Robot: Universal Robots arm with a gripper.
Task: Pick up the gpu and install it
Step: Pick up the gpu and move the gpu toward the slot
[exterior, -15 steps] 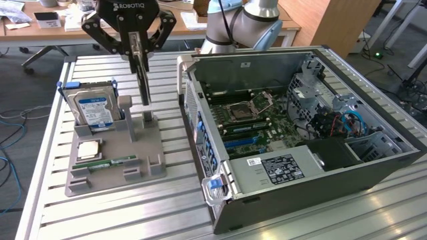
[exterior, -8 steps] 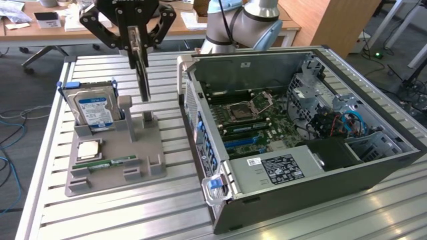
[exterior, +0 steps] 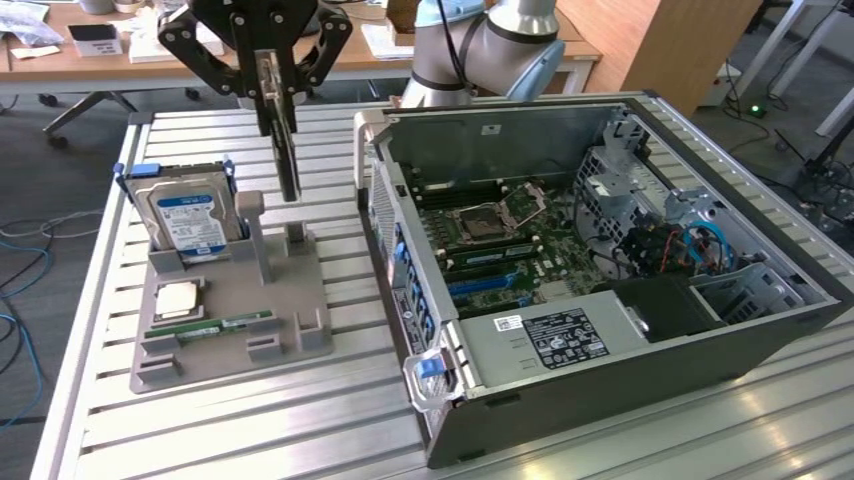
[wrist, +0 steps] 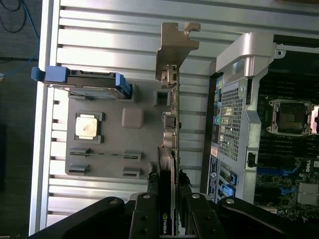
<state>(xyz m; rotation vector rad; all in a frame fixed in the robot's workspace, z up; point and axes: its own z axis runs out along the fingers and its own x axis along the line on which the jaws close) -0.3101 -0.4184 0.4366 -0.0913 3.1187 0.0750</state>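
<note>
My jaws pinch gpu (exterior: 286,160) at upper edge, card hanging upright. Light, stiff, fragile: grip flat faces, spare connector.

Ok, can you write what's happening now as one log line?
gripper: shut on gpu | gpu: hanging upright above gray holder | computer case: open, gpu not yet installed

Site is looking like a robotics lab. Robot arm (exterior: 497,45) is hanging over a slotted aluminium bench (exterior: 200,430). Office desks (exterior: 134,68) are sitting far behind.
</note>
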